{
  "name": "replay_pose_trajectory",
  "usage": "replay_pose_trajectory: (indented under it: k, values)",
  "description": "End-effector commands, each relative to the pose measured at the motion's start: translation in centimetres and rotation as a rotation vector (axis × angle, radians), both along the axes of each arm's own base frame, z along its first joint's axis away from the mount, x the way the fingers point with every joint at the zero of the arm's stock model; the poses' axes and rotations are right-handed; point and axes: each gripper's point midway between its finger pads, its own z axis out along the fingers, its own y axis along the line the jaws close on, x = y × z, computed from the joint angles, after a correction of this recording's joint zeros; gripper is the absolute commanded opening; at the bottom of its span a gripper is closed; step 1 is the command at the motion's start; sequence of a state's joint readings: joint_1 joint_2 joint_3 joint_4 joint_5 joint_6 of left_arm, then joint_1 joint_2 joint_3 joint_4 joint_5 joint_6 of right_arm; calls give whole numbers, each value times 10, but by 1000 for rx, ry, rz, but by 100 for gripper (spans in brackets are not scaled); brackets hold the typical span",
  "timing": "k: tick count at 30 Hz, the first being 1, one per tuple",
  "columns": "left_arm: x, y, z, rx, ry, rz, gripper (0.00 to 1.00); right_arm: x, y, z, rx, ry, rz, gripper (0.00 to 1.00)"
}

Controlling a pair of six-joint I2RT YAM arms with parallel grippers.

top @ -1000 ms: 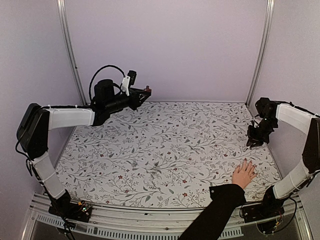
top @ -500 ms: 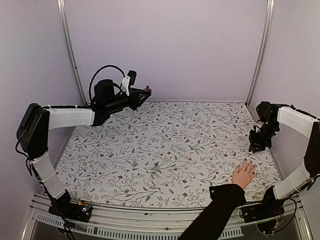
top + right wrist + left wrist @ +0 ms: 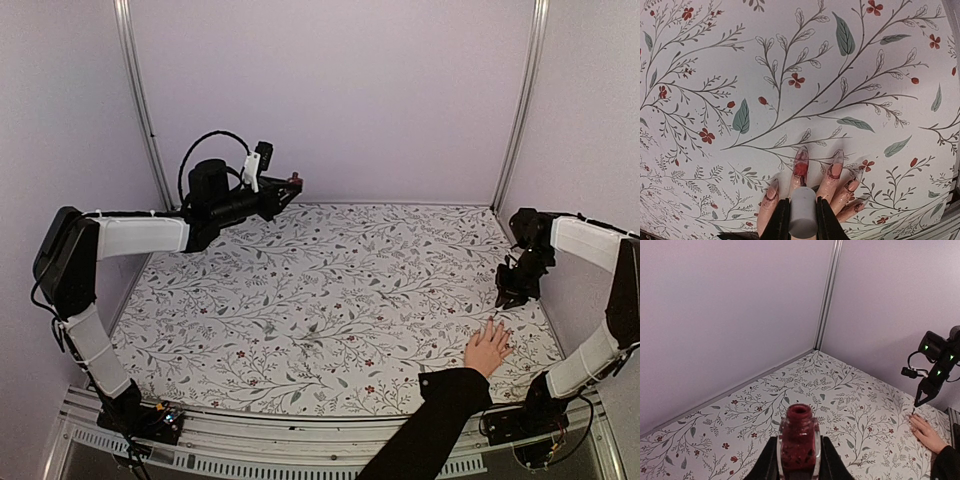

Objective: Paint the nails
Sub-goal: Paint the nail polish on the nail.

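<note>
Nails [image 3: 801,161], long, red-smeared, just beneath right claw [image 3: 802,221] clamping white cylindrical cap [image 3: 803,209]; left claw [image 3: 799,466] clamps open dark-red glass bottle [image 3: 799,440].

Overhead and wrist views, shared hand [image 3: 487,350]
</note>
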State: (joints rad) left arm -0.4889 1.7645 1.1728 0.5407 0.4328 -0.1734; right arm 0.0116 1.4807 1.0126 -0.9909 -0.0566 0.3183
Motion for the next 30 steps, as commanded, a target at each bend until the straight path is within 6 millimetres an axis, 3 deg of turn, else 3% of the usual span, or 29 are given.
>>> replay_pose_trajectory:
  k: [1, 30]
  values:
    - [-6, 4, 17, -19, -41, 3, 0, 4, -3, -7, -6, -7, -18, 0]
    - [-4, 3, 15, -14, -36, 10, 0, 7, -6, -20, -27, 5, -10, 0]
